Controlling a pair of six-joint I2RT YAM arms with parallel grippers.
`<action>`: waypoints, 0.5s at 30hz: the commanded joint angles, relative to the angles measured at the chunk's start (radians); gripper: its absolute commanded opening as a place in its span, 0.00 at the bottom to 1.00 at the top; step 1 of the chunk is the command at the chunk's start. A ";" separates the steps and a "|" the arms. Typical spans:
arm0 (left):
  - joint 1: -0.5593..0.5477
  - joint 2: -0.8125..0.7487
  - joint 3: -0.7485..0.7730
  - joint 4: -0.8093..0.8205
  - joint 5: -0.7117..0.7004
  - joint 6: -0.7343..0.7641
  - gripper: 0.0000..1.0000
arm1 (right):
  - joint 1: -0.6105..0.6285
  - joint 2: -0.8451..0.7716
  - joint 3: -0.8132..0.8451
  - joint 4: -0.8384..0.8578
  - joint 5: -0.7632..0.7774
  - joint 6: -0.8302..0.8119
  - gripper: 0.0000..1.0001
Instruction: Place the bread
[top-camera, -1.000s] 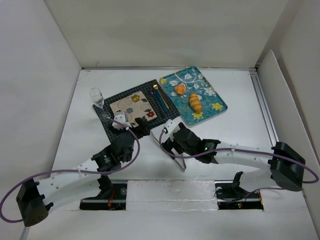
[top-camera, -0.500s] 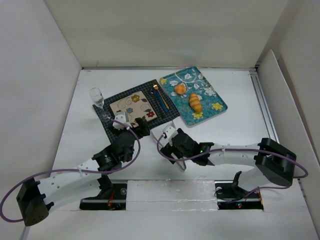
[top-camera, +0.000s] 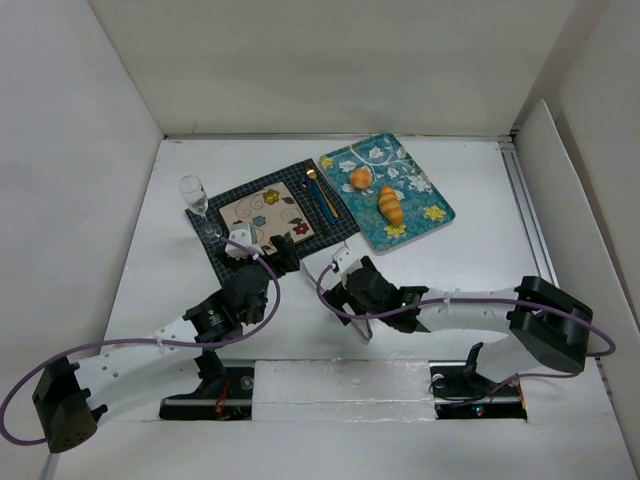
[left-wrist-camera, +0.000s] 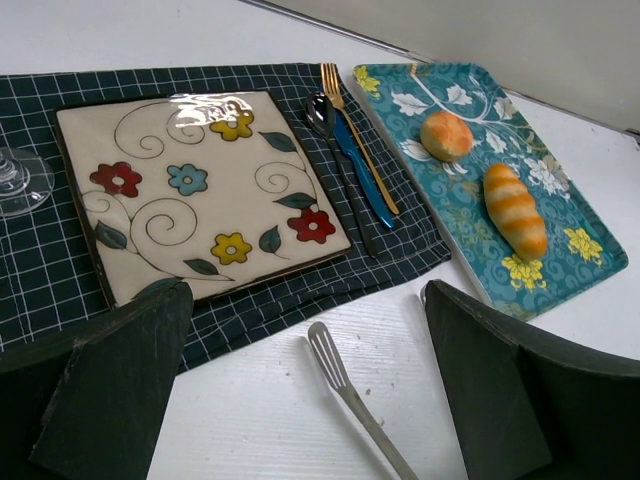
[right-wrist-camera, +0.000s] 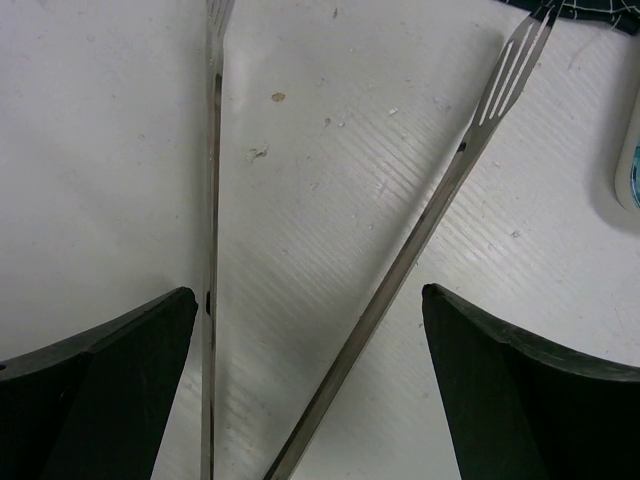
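Note:
Two breads lie on the teal floral tray (top-camera: 428, 188): a long striped roll (top-camera: 390, 205) and a round bun (top-camera: 360, 178). The left wrist view also shows the roll (left-wrist-camera: 515, 210), the bun (left-wrist-camera: 446, 135) and the tray (left-wrist-camera: 560, 255). A cream flowered plate (top-camera: 265, 213) (left-wrist-camera: 200, 200) lies empty on a dark checked placemat (top-camera: 340, 227). Metal tongs (right-wrist-camera: 420, 240) lie flat on the table. My right gripper (right-wrist-camera: 308, 295) (top-camera: 340, 285) is open, jaws straddling both tong arms. My left gripper (top-camera: 275, 255) (left-wrist-camera: 305, 295) is open and empty at the placemat's near edge, high above the table.
A wine glass (top-camera: 193, 195) stands at the placemat's left corner. A gold fork, a spoon and a blue-handled knife (top-camera: 322, 195) lie on the placemat between plate and tray. White walls enclose the table on three sides.
My right gripper has come down a little, over the tongs, with its elbow swinging in. The left arm has barely moved.

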 joint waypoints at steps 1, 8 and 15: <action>0.003 0.000 0.036 0.041 -0.005 0.014 0.99 | -0.002 0.012 0.011 0.039 0.034 0.043 1.00; 0.003 0.002 0.036 0.043 -0.004 0.018 0.99 | -0.020 0.029 -0.015 0.097 0.002 0.051 1.00; 0.003 -0.005 0.034 0.043 -0.007 0.017 0.99 | -0.055 0.074 -0.054 0.180 -0.070 0.053 1.00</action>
